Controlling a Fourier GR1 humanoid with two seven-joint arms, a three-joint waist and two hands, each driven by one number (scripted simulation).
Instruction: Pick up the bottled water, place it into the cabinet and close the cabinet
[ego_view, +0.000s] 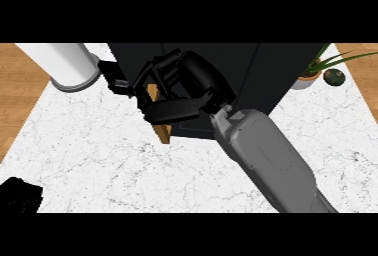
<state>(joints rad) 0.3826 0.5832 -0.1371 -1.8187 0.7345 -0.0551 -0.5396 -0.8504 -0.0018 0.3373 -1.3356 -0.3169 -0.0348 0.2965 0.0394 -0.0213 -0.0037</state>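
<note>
Head view.
- Worktop (96, 150): white marble. A dark cabinet (288, 70) stands at its far middle.
- Cabinet door (164, 131): only a tan edge shows at the cabinet's front left, running toward the near side.
- Right hand (184, 82): over the cabinet's front left. The grey right forearm (269, 155) comes in from the lower right. Fingers (148, 75) are curled, thumb below, and the door's tan edge shows in the gap between them.
- Bottled water: cannot be made out; the hand covers the cabinet's front.
- Left hand (18, 196): black shape at the worktop's near left corner, well apart from the cabinet. Its pose cannot be told.
- White cylinder (63, 62) at far left, just beside the right hand's fingertips.
- Potted plant (310, 77) at far right, with a dark green round thing (334, 76) beside it.
</note>
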